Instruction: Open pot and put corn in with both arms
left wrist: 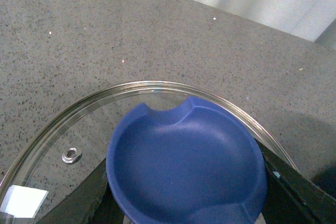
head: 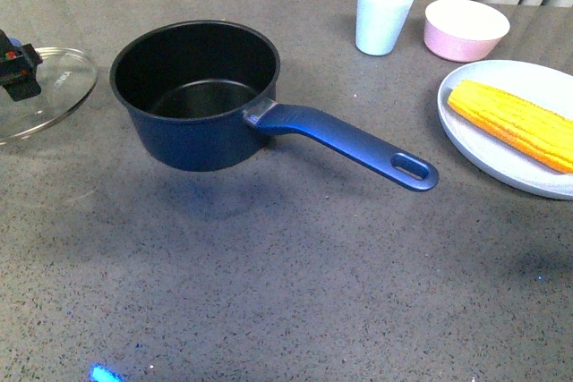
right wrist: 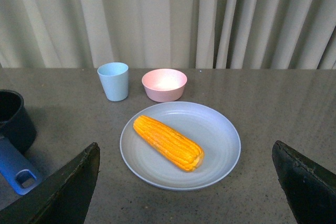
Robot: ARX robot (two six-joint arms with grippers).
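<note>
Grey table: pot uncovered, lid clasped by left gripper.
Right gripper gaping; corn could be rolled by skewed pinching.

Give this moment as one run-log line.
pot: open, empty | glass lid: left gripper shut on knob | corn: on plate | right gripper: open, facing corn

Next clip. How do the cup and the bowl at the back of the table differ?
The cup is pale blue; the bowl is pink. The cup is tall and narrow; the bowl is low and wide. The cup stands nearer the pot; the bowl stands nearer the plate. Both stand upright with their mouths up, side by side without touching, and both look empty.
</note>
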